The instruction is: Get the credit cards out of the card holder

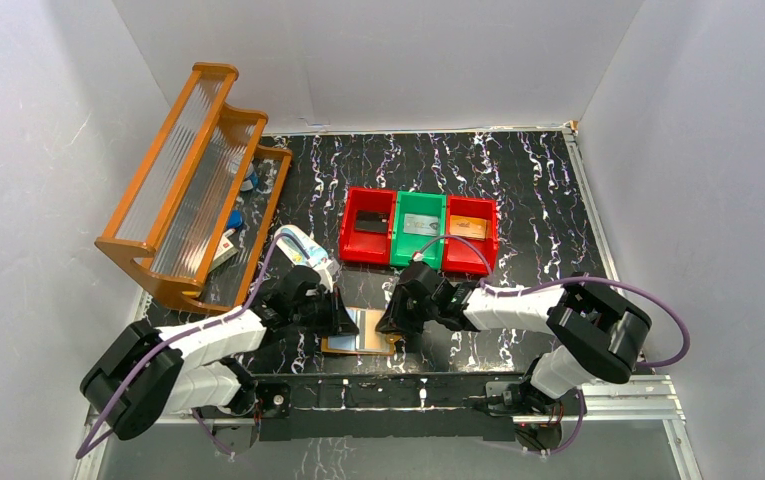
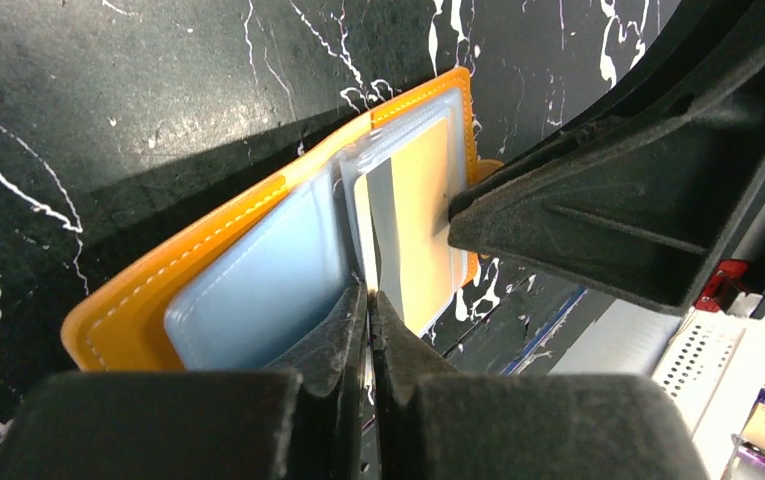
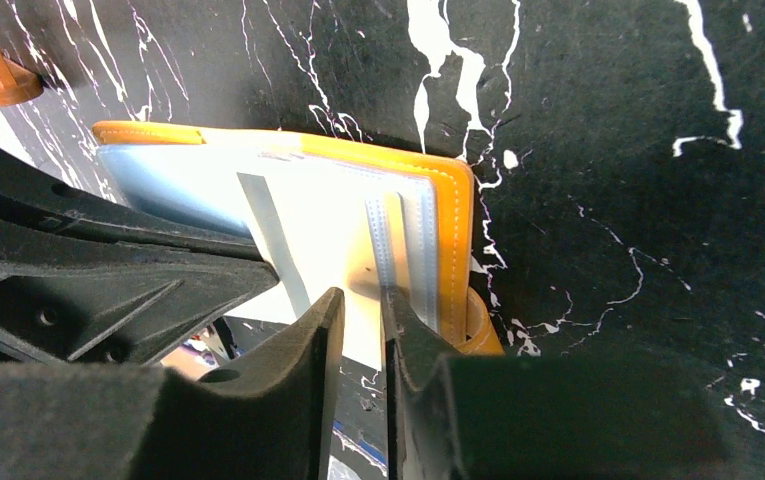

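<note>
Centrally, card holder point(image 2: 218, 240) holds 1 card point(image 2: 423, 220), cream, grey-striped.

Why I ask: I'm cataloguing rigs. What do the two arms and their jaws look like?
Both the left arm and right arm have white links between bulky black joints, each trailed by a looping purple cable. The jaws are matte black, wedge-shaped, with ribbed sides.

The card holder point(image 1: 363, 334) lies between left tool point(image 1: 344, 322) and right tool point(image 1: 389, 322).
</note>
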Robot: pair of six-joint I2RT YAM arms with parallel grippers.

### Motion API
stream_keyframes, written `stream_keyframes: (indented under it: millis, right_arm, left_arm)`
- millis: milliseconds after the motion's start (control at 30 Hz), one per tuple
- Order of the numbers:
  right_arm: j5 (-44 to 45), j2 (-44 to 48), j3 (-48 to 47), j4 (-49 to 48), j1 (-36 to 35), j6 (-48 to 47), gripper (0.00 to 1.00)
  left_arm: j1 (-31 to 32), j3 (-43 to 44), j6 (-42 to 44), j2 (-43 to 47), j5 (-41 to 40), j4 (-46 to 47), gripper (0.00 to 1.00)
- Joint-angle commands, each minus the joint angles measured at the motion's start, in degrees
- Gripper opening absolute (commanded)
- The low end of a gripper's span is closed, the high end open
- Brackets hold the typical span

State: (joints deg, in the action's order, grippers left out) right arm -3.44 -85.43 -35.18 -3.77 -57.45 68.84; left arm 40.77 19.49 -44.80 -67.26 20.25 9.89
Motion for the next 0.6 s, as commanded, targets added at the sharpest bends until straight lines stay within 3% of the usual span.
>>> stream_keyframes:
  millis: [0,200,533,567]
  right_arm:
    - [5.8,-4.0,1.1,8.8,-0.3,-3.6,0.25]
    - [6.6,-3.6,0.8,9.1,-0.2,-4.0,0.1]
    - [6.1,-3.7,1.7,8.3,-0.2,-3.9,0.08]
    - [5.9,-3.8,1.8,8.0,-0.2,-3.8,0.08]
  left_arm:
    - [0.8,2.5,1.4,3.6,1.6,-1.2,0.0]
    - [0.8,2.8,2.0,4.0,1.0,-2.5,0.0]
    - [0.8,1.0,-1.0,5.7,0.1,0.7,0.0]
    - [0.8,0.7,-1.8,5.3,0.3,1.4,0.09]
